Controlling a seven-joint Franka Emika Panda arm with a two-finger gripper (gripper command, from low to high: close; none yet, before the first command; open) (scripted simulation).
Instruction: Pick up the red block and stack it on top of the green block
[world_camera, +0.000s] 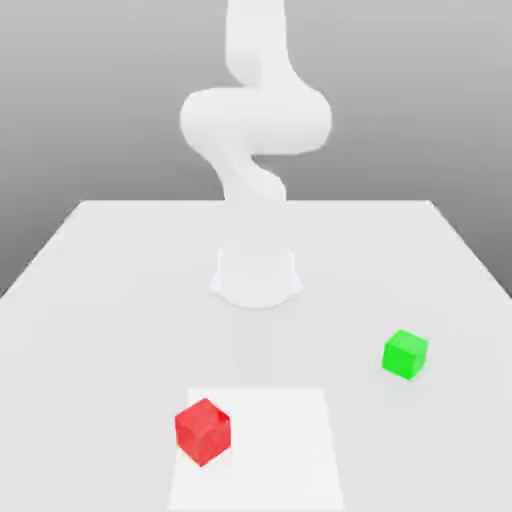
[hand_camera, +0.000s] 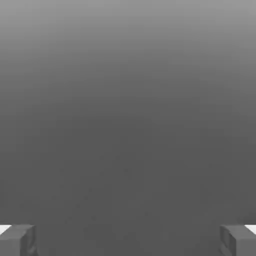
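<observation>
The red block (world_camera: 203, 431) is a small matte cube resting on the white table (world_camera: 110, 300) near the front, toward the exterior view's left. The green block (world_camera: 405, 354) sits farther back, toward the exterior view's right, well apart from the red one. In the hand view my gripper (hand_camera: 128, 240) is open: its two grey fingertips (hand_camera: 20, 240) stand far apart with nothing between them, facing a plain grey background. The white arm (world_camera: 255, 120) rises from its base behind both blocks.
The arm's round base (world_camera: 256, 275) stands at the table's middle back. A brighter white rectangular patch (world_camera: 280, 450) marks the table front, with the red block at its corner. The table's edges run along both sides.
</observation>
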